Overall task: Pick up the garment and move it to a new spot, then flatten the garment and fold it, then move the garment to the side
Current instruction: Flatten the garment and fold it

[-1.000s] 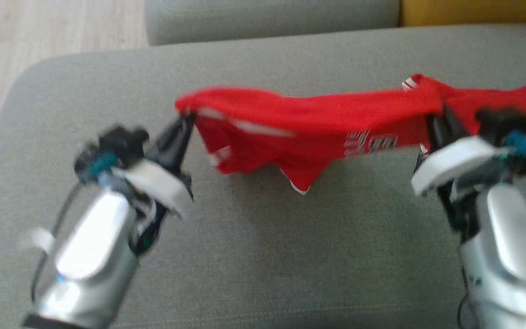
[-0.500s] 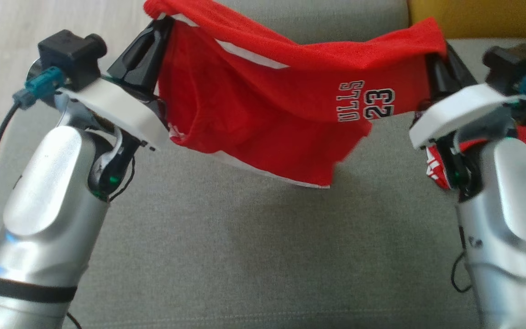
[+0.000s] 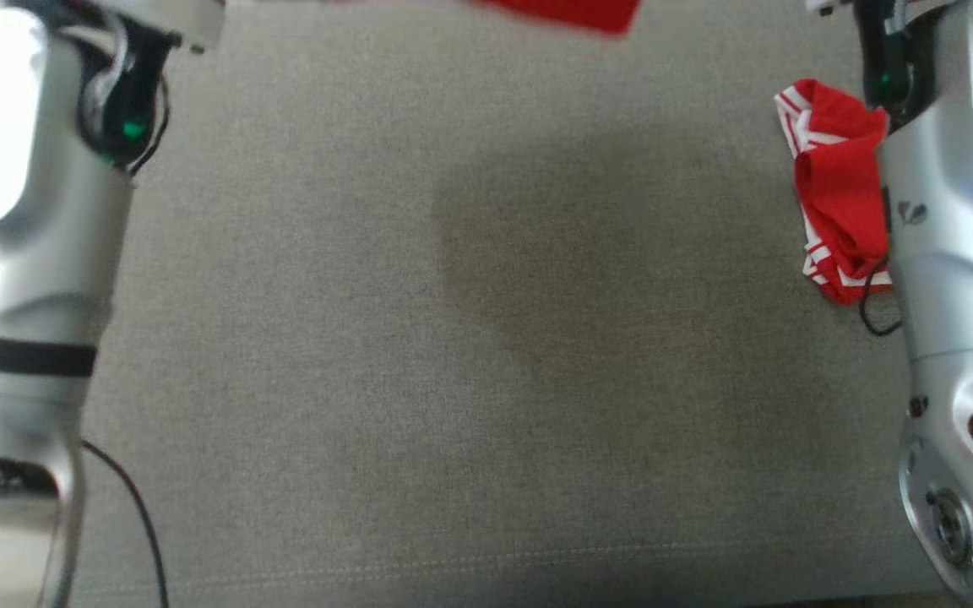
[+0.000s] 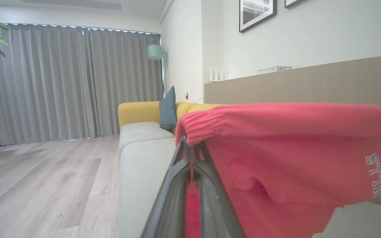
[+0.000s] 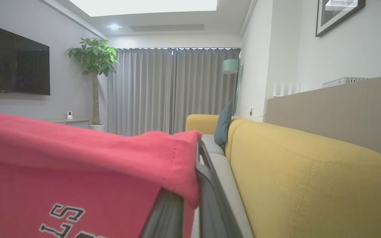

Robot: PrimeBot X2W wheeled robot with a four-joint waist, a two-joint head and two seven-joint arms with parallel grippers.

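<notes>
In the head view the left forearm [image 3: 13, 211] stands at 9 o'clock over the grey sofa cushion [image 3: 486, 380]. The left gripper [image 4: 189, 145] is pinched tight on the ribbed band of the red garment [image 4: 276, 148], which stretches toward 3 o'clock, printed "23". In the head view a red edge shows at 12 o'clock and a separate striped garment lies between 2 and 3 o'clock, partly behind the right forearm [image 3: 959, 253]. The right gripper [image 5: 199, 155] is clamped on the garment's other corner.
</notes>
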